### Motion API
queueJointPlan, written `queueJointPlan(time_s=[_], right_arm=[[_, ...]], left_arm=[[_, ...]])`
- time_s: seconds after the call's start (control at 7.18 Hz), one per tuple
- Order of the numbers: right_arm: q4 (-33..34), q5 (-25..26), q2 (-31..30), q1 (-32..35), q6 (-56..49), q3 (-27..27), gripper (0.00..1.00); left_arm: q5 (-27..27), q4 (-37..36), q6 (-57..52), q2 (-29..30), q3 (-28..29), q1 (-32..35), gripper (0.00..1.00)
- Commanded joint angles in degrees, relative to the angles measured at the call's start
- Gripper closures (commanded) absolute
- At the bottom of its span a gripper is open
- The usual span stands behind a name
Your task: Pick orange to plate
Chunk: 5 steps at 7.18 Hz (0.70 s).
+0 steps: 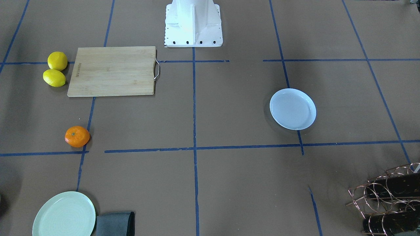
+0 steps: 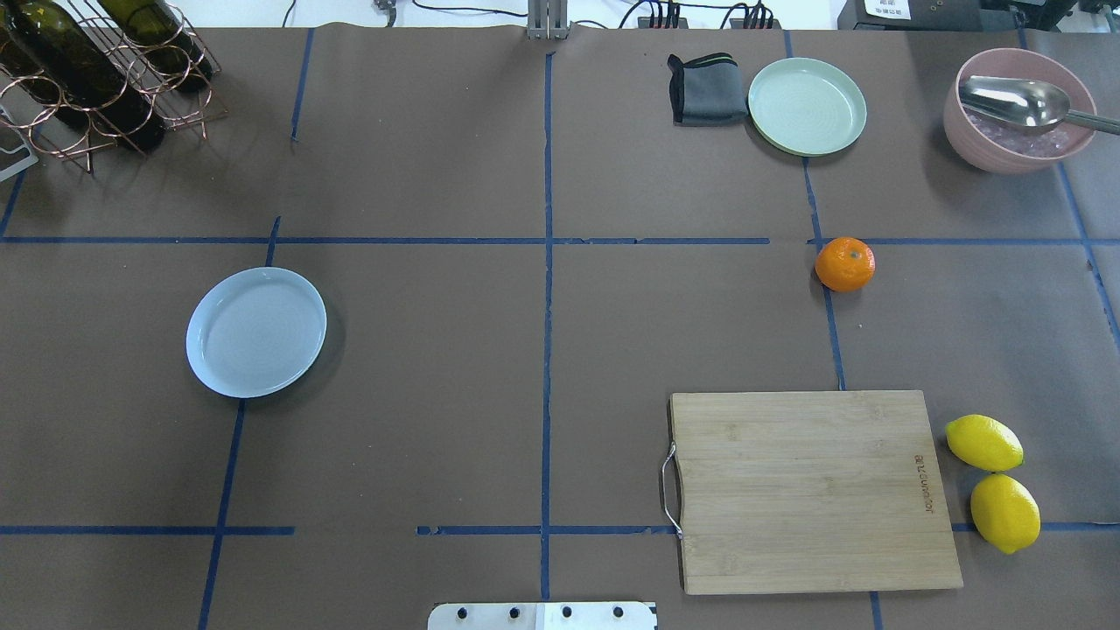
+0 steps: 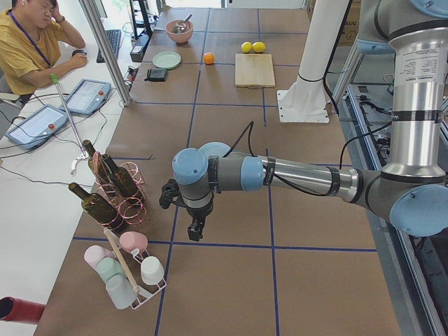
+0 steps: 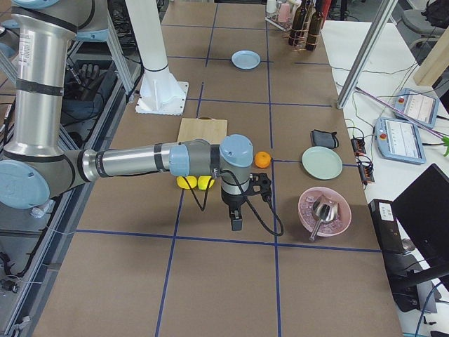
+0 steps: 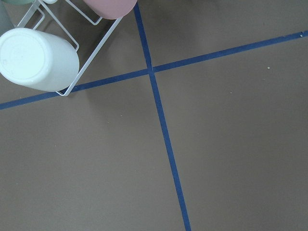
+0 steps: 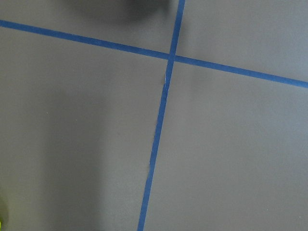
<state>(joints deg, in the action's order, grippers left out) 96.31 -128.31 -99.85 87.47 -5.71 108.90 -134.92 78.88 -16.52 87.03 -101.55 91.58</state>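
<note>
The brown paper-covered tabletop (image 2: 437, 350) is divided into squares by blue tape lines. The left arm (image 3: 301, 175) reaches out over its left end, and its left end effector (image 3: 196, 227) points down above a tape crossing, near a white wire rack of cups (image 3: 129, 273). It shows only in the side view, so I cannot tell whether its fingers are spread or pressed together. The right arm (image 4: 133, 163) stretches over the opposite end, with the right end effector (image 4: 236, 221) also pointing down above the paper. Again I cannot tell how its fingers stand. Neither one holds anything that can be seen.

A bamboo cutting board (image 2: 809, 490) with a metal handle lies flat on the robot's right half, close to the base. A copper wire rack holding wine bottles (image 2: 96, 70) sits at the far left corner. A pink bowl (image 2: 1015, 140) with a metal scoop (image 2: 1015, 101) in it stands at the far right. The pale bluish-white plate (image 2: 256, 332) lies empty on the left half, over a tape line. A mint-green plate (image 2: 807, 107) lies at the far edge of the right half, with a folded grey cloth (image 2: 707, 89) just beside it.

The orange (image 2: 844, 264) rests on the tabletop on a tape line, stem dot up, between the mint-green plate and the cutting board, well apart from the bluish-white plate. Two lemons (image 2: 984, 443) lie together just beside the board's outer end.
</note>
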Motion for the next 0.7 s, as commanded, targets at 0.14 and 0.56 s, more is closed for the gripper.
queueJointPlan(time_s=[0.14, 0.56], right_arm=[[0.02, -0.10, 0.01, -1.42, 0.09, -0.18, 0.00], [-0.25, 0.43, 3.32, -2.65, 0.26, 0.17, 0.00]], left_arm=[[-0.61, 0.05, 0.00, -0.10, -0.84, 0.17, 0.00], [-0.26, 10.59, 0.00, 0.42, -0.49, -0.17, 0.00]])
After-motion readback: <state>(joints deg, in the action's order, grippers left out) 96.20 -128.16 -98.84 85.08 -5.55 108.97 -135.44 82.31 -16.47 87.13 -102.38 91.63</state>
